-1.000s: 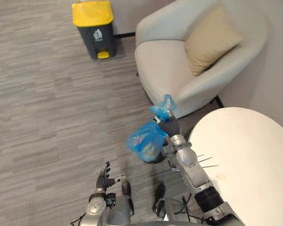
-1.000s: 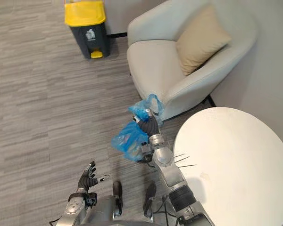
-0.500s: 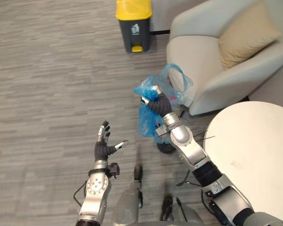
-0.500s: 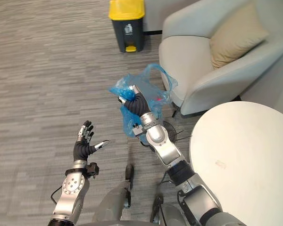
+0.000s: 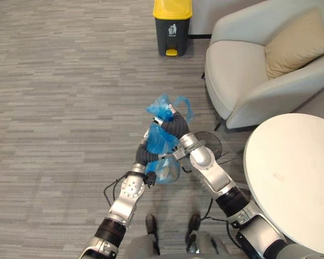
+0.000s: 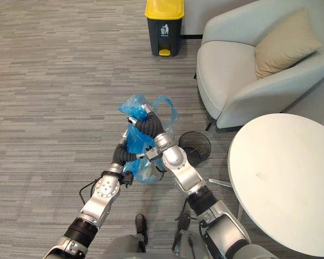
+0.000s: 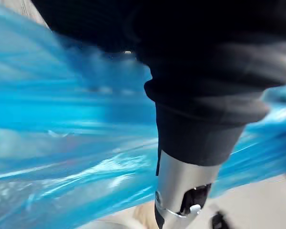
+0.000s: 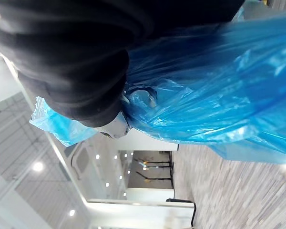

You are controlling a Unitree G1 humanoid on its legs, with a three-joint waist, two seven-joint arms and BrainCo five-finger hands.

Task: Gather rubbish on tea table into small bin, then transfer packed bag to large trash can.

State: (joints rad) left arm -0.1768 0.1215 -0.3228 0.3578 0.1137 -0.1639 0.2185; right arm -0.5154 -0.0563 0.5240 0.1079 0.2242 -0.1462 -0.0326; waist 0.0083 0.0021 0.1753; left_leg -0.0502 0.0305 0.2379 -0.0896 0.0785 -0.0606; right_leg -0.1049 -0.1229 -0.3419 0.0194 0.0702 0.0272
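White tea table point(image 5: 291, 178) on the right, yellow-lidded large trash can point(image 5: 173, 27) well apart across the floor, small bin point(image 6: 194, 145) near the table; blue bag point(image 5: 164, 164) hangs mid-air, right hand point(image 5: 173, 125) clenched round its bunched neck, left hand point(image 5: 144, 155) against its side, fingers buried, can't tell their state

Glossy, crinkled blue plastic bag point(image 5: 163, 145)

Right in front of me the bag point(image 5: 163, 151) hangs from my right hand point(image 5: 171, 123), left hand point(image 5: 144, 155) against its left side. The small bin point(image 6: 205, 148) is on the floor just right of it, with the tea table point(image 5: 297, 178) further right. The armchair point(image 5: 232, 70) is behind the table with a cushion point(image 5: 296, 42) on it, and the large trash can point(image 5: 173, 27) is far ahead, left of the chair.
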